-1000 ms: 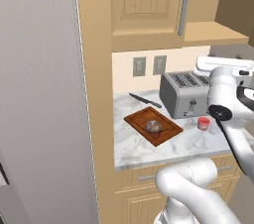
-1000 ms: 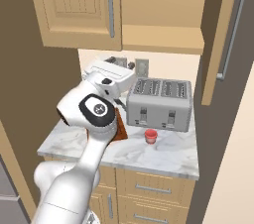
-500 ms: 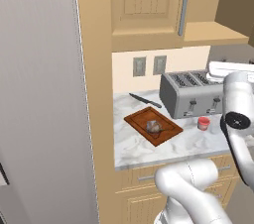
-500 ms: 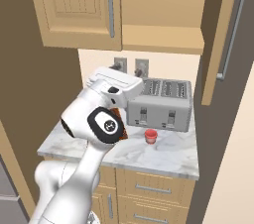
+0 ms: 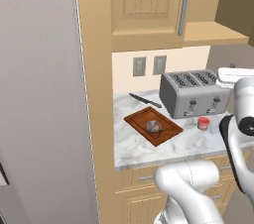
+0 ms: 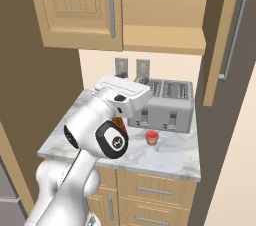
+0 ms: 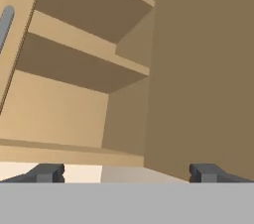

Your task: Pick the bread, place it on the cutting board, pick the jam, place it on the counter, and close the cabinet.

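The bread (image 5: 154, 127) lies on the reddish-brown cutting board (image 5: 144, 118) on the marbled counter (image 5: 131, 146). To the right, the red jam (image 5: 203, 123) (image 6: 152, 137) stands on the counter in front of the toaster. My gripper (image 7: 126, 172) is open with nothing between its fingertips (image 7: 47, 172). It points up into the open cabinet (image 7: 89, 44). The white hand (image 5: 235, 74) (image 6: 122, 87) hovers in front of the toaster. The cabinet's door (image 6: 222, 45) stands swung out to the right, showing its bar handle (image 6: 232, 35).
A silver toaster (image 5: 193, 94) stands at the back of the counter, and a dark knife (image 5: 144, 100) lies to its left. A tall grey fridge (image 5: 39, 94) bounds the counter's left side. The left cupboard door (image 5: 149, 5) is shut. Drawers (image 6: 155, 190) sit below the counter.
The hand has swung to the right, in front of the toaster, and the arm's elbow has come lower. Bread, jam and board have not moved.
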Robot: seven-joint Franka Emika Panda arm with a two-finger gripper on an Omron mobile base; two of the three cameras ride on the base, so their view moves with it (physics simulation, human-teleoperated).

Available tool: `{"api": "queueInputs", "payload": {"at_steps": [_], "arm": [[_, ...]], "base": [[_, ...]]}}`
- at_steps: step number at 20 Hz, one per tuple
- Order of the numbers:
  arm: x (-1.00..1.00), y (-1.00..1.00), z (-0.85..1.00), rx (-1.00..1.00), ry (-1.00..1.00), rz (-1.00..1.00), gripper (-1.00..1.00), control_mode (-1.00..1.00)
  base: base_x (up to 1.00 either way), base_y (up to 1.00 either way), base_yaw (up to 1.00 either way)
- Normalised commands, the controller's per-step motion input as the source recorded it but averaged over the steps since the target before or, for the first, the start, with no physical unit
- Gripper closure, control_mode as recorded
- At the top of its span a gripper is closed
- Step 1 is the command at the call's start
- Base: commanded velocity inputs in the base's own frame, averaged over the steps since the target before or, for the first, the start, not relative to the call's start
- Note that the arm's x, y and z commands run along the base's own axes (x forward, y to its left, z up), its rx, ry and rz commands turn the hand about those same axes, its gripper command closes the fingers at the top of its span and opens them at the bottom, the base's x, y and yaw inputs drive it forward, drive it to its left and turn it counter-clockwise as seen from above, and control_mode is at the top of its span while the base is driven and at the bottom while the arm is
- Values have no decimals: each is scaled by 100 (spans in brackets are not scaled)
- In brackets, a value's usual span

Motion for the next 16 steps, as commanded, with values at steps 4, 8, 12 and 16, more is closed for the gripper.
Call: {"api": "queueInputs", "payload": {"at_steps": [4, 8, 12, 16], "arm": [[-28, -18, 0, 0, 11, 0, -100, -100], [-28, -17, 0, 0, 11, 0, -100, -100], [-30, -17, 0, 0, 11, 0, -100, -100], [-34, -17, 1, 0, 7, 0, -100, -100]], "base": [[0, 0, 0], [0, 0, 0], [0, 0, 0], [0, 0, 0]]}}
